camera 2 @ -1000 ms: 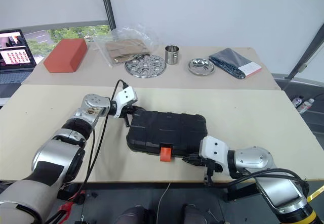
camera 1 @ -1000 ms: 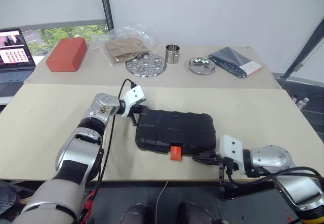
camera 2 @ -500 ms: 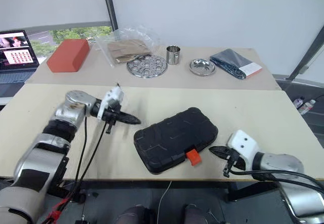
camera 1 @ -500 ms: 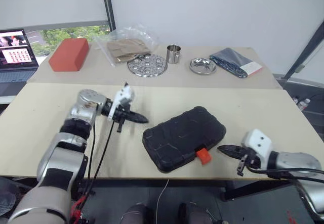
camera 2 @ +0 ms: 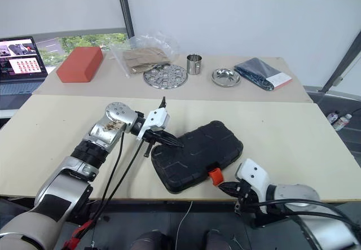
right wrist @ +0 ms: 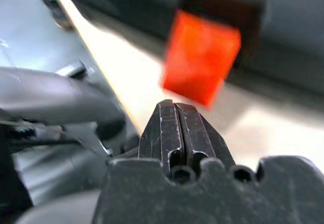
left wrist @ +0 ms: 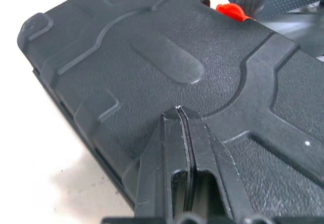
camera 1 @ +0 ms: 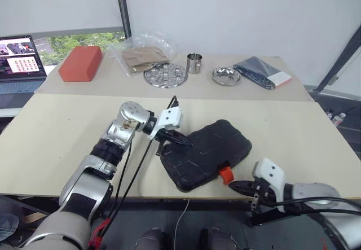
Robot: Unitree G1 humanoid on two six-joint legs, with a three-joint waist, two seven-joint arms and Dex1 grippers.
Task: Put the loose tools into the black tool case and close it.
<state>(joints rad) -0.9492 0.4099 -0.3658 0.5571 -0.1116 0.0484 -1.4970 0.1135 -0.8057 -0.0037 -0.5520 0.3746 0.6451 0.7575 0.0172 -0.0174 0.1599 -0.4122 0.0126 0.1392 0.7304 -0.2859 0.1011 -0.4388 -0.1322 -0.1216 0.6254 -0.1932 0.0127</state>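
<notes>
— since a second ago the black tool case [camera 1: 205, 154] has swung round on the near table [camera 1: 51, 143]; it lay square to the front edge, now it sits skewed, lid down, orange latch [camera 1: 226, 175] at the front edge.
— and the pincers?
— left gripper [camera 1: 183, 141], fingers pressed together, tip over the case's left end, earlier at its far left corner. right gripper [camera 1: 232, 187], also closed and empty, just beside the latch.
</notes>
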